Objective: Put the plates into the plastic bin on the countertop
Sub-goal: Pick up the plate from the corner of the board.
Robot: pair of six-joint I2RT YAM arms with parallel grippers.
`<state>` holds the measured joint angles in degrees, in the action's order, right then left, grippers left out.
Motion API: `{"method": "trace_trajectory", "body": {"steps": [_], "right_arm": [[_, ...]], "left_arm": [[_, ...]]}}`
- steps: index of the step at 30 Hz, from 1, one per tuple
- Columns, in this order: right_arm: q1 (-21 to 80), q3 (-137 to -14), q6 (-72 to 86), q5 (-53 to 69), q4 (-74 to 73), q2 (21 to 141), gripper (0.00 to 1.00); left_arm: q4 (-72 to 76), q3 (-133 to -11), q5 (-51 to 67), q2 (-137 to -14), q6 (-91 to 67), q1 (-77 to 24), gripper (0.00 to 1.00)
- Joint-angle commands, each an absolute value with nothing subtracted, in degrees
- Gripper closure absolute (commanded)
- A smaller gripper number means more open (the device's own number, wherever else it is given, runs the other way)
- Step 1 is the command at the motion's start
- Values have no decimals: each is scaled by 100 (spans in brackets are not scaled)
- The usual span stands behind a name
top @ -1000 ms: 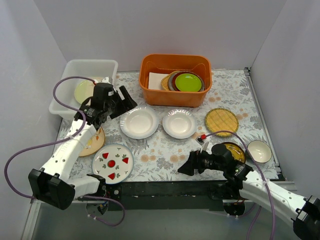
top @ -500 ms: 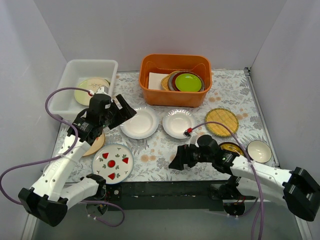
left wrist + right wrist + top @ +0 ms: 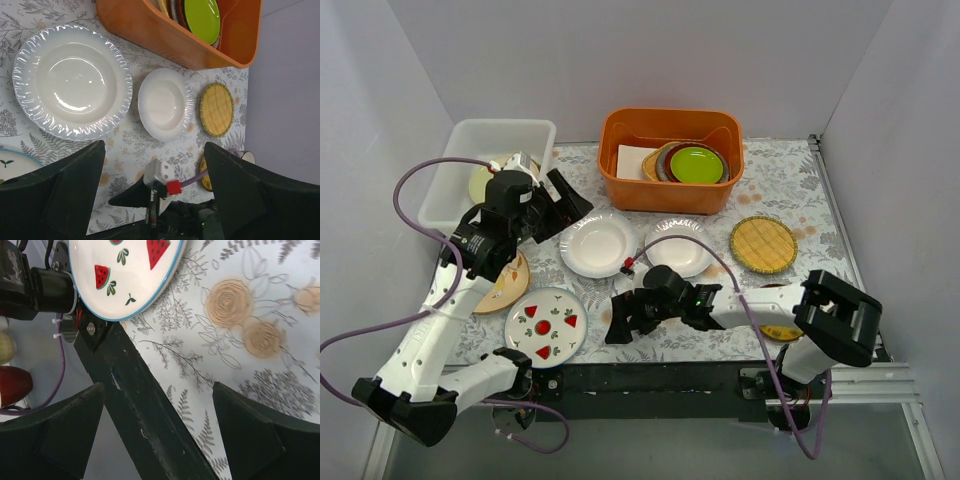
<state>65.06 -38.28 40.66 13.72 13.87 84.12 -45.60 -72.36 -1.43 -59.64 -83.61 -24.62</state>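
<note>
The plastic bin (image 3: 503,130) stands at the back left with a pale plate (image 3: 480,184) inside. On the countertop (image 3: 650,300) lie a large white plate (image 3: 598,243) (image 3: 72,95), a smaller white plate (image 3: 678,247) (image 3: 165,104), a yellow woven plate (image 3: 762,244) (image 3: 216,109), a peach plate (image 3: 508,283) and a red-fruit plate (image 3: 546,325) (image 3: 125,270). My left gripper (image 3: 563,207) (image 3: 155,147) hangs open and empty between the bin and the large white plate. My right gripper (image 3: 613,320) (image 3: 159,387) is open and empty near the front edge, just right of the fruit plate.
An orange tub (image 3: 670,160) (image 3: 150,30) at the back holds a lime-green plate (image 3: 697,163) and other dishes. The right arm stretches across the front, covering most of a dark plate (image 3: 782,330). The black front rail (image 3: 140,410) runs just in front of the right gripper. Grey walls enclose the table.
The right arm has swung left along the front edge, from the dark plate to beside the fruit plate. The left gripper has hardly moved and stays open.
</note>
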Motion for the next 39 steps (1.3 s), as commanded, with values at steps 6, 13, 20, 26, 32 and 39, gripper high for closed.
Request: {"method": "trace_trajectory", "body": {"steps": [6,13,20,26,32,39], "right_arm": [[6636,-4745,4201,1626,1978,9606,7],[6645,-5176,4569,1723,2372,10317,13],[6662,-5589,4965,1459,2286,10775,23],[6662,-6055,5159,1406,2145,11285,43],[6662,-6152,5300,1362,1925,11575,65],[6671,-6153,5247,1082,1574,11610,98]], "left_arm": [[-4966,-7848,158,-5854,-8191,-2461,20],[-4966,-7866,377,-5687,-8191,-2461,20],[-4922,-7954,536,-5634,-8227,-2461,20],[-5010,-8016,554,-5590,-8218,-2461,20],[-5080,-8007,554,-5546,-8235,-2461,20],[-5045,-7901,598,-5475,-8288,-2461,20]]}}
